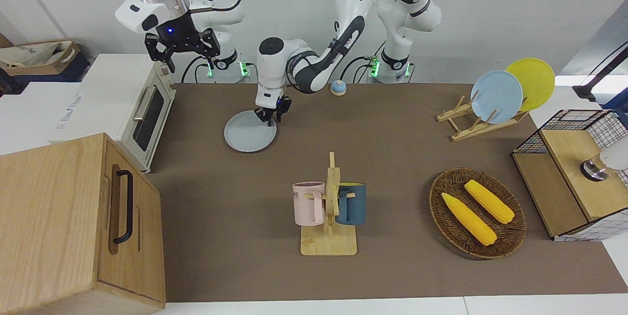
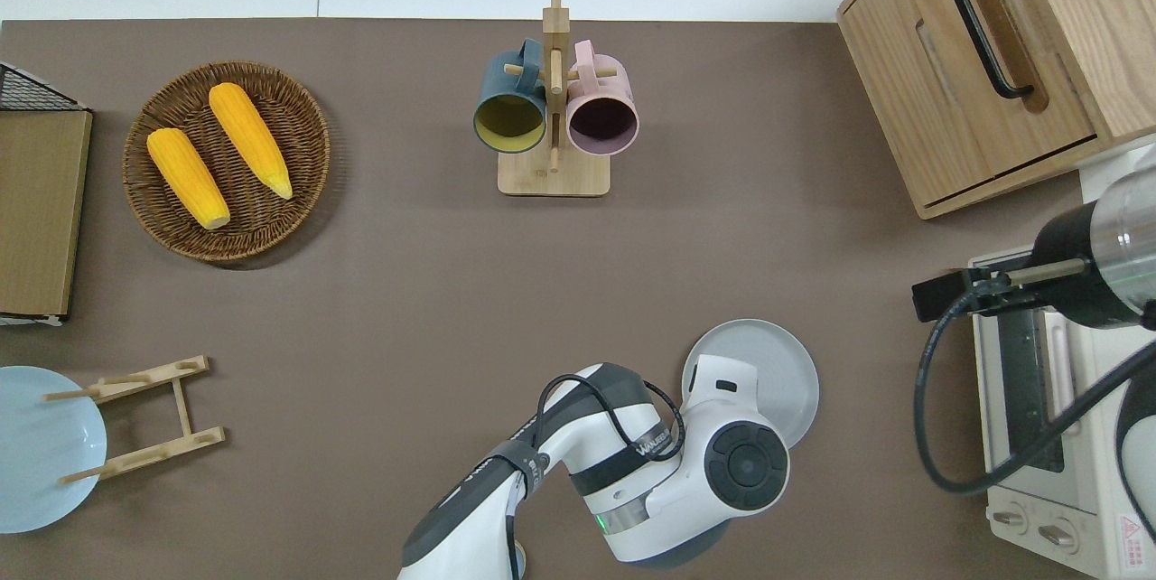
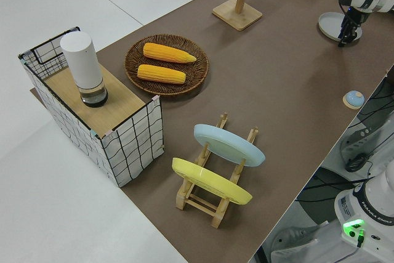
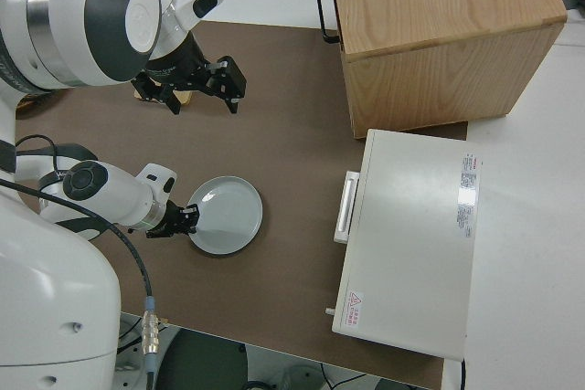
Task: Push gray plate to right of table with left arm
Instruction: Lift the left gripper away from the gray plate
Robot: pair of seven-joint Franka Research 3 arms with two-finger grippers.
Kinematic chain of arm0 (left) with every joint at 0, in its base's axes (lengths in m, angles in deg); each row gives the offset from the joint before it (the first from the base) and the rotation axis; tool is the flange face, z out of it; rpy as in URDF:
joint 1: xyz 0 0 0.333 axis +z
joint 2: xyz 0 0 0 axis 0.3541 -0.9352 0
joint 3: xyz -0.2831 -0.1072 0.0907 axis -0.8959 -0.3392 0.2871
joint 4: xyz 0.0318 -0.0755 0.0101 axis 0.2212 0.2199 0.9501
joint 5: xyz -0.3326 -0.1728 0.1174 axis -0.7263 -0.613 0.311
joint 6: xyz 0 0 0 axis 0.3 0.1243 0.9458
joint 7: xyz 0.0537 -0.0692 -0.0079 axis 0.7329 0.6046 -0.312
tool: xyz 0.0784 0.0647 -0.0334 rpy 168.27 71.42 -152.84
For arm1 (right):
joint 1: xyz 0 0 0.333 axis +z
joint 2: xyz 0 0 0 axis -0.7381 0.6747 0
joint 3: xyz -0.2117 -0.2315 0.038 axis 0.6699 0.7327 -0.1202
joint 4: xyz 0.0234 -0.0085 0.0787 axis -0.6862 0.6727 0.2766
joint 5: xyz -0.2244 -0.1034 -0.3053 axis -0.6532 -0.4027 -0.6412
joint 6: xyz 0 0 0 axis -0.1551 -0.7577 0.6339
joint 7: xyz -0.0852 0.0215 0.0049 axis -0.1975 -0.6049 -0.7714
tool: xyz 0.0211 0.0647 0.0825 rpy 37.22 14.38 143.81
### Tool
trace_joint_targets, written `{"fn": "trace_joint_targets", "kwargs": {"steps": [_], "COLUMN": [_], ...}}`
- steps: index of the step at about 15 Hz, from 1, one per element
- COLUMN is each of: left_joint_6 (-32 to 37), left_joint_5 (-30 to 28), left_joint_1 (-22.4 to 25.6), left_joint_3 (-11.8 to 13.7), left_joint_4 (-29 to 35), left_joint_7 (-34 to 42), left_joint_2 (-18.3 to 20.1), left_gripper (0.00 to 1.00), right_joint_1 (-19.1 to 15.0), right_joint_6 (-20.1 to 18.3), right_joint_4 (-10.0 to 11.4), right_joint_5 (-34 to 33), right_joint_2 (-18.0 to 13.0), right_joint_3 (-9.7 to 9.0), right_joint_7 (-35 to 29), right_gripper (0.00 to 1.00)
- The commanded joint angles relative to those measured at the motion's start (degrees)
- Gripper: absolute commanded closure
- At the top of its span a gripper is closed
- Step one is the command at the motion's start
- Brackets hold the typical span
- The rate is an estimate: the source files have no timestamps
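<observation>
The gray plate (image 1: pixel 248 133) lies flat on the brown table (image 1: pixel 392 158), near the robots and a little way from the toaster oven; it also shows in the overhead view (image 2: pixel 777 359) and the right side view (image 4: pixel 228 215). My left gripper (image 1: pixel 270 117) is partly open, its tips down at the plate's rim on the side toward the left arm's end of the table (image 4: pixel 187 221). In the overhead view the arm's wrist hides the gripper and part of the plate. My right gripper (image 1: pixel 185 55) is parked and open.
A white toaster oven (image 1: pixel 142 109) and a wooden cabinet (image 1: pixel 73 217) stand at the right arm's end. A mug rack (image 1: pixel 329 207) stands mid-table. A corn basket (image 1: pixel 477 213), a plate rack (image 1: pixel 478 123) and a wire crate (image 1: pixel 574 172) are at the left arm's end.
</observation>
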Motion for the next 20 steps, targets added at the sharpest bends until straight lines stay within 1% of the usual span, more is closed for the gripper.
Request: {"fn": "trace_joint_targets", "kwargs": {"steps": [1,5,7,9,13,15,17,20], "left_joint_6": [3.4,5.0,6.9,11.2,20.2,24.3,27.4,31.1], "left_joint_5": [1.4,1.4,1.4,1.3,1.0,0.7,0.5,0.5], "left_joint_1": [-0.9,-0.2,1.3,3.1,7.3,10.6,14.2,19.6], "left_joint_3": [0.7,0.7,0.9,0.8,0.8,0.4,0.2,0.2], "left_joint_4": [-3.6,-3.8,-3.9,-4.9,-4.8,-4.8,-4.9,-4.9], "left_joint_7": [-0.9,-0.6,2.0,7.0,16.8,20.4,27.1,35.3], "left_joint_2": [-1.3,-0.5,0.9,1.9,5.2,6.5,8.5,10.3], "left_gripper": [0.01,0.01,0.01,0.01,0.01,0.01,0.01,0.01], "right_joint_1": [-1.2,-1.2,-1.2,-1.2,-1.2,-1.2,-1.2,-1.2], "right_joint_6": [-0.7,-0.7,-0.7,-0.8,-0.7,-0.7,-0.8,-0.7], "right_joint_4": [-0.2,-0.2,-0.2,-0.2,-0.2,-0.2,-0.2,-0.2], "right_joint_5": [0.6,0.6,0.6,0.6,0.6,0.6,0.6,0.6], "right_joint_2": [-0.4,-0.4,-0.4,-0.4,-0.4,-0.4,-0.4,-0.4], "right_joint_3": [-0.76,-0.85,-0.85,-0.76,-0.76,-0.85,-0.85,-0.85], "right_joint_7": [-0.1,0.0,0.0,0.0,0.0,0.0,-0.1,0.0], "right_gripper": [0.017,0.017,0.017,0.017,0.017,0.017,0.017,0.017]}}
